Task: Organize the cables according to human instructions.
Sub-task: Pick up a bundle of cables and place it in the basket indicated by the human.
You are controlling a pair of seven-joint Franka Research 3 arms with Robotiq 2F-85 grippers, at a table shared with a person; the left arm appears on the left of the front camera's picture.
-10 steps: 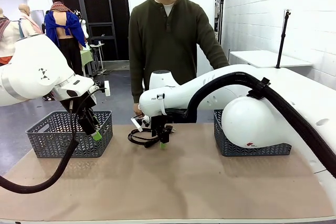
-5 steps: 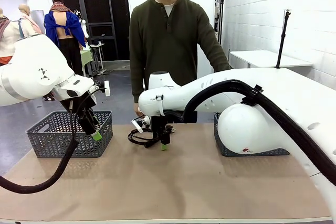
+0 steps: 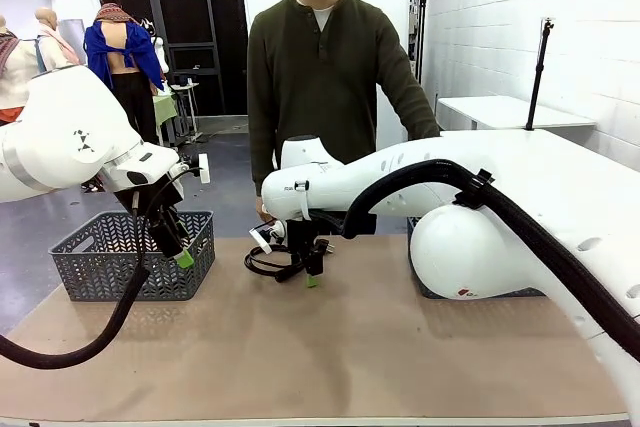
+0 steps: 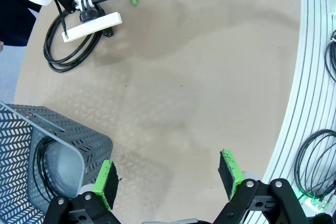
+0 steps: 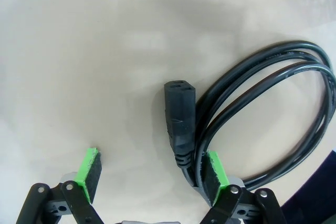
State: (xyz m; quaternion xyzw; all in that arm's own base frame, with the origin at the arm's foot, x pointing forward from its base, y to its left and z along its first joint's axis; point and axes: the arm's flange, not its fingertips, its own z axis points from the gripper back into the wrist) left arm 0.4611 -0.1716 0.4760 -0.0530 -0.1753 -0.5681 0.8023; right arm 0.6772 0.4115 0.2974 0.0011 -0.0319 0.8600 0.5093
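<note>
At about nine o'clock on the desk (image 3: pixel 350 347) stands a grey mesh basket (image 3: pixel 135 257), with a coiled cord already lying inside it in the left wrist view; just in front of it hangs the left claw (image 3: pixel 178 247), released and wide, holding nothing. Toward twelve o'clock, in front of the human (image 3: pixel 325 87), lies the cable (image 3: pixel 268 262), a black looped bundle flat on the desk; the right claw (image 3: pixel 305 269) is down over it, jaws released and spread, one green pad touching the loops, the plug (image 5: pixel 179 121) lying between the fingers. At three o'clock a second basket (image 3: pixel 425 282) sits behind the right arm. To grip well, I judge the claw should shift so several loops sit between the pads, not the plug alone; otherwise the coil may unravel on lifting.
</note>
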